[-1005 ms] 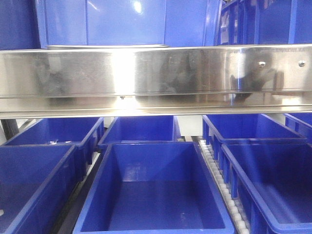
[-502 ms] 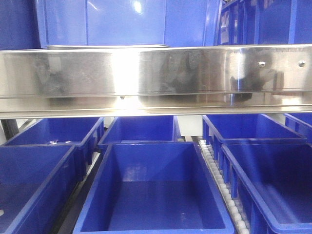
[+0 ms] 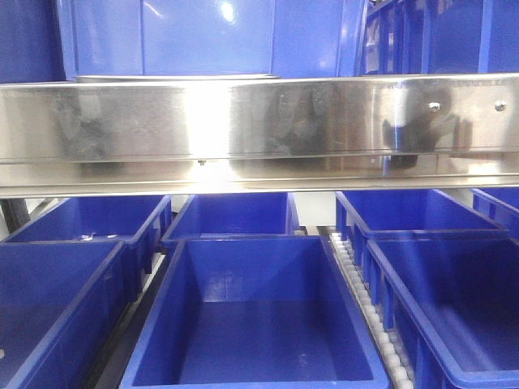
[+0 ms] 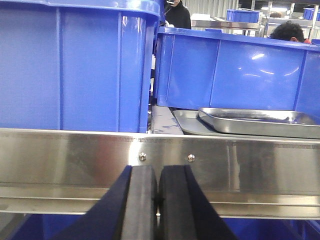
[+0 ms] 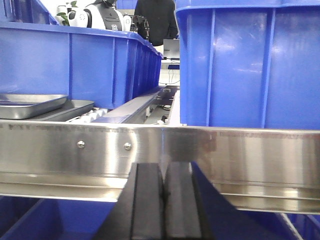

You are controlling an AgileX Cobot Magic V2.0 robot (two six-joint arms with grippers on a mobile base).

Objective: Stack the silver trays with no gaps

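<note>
We see 2 silver trays at the middle right of the left wrist view, the top one sitting level on the flat one, behind the long steel rail. Our left gripper and right gripper sit at the bottom, both jaws pressed together with nothing between them. Blue bins fill the bottom of the front view.

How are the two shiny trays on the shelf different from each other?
In the left wrist view, the top tray sits level on the other one, while the bottom tray lies flat on the shelf. The top tray shows its sloped side wall; of the bottom tray only the flat rim and a strip of floor show. Both are shiny steel with rounded corners.
</note>
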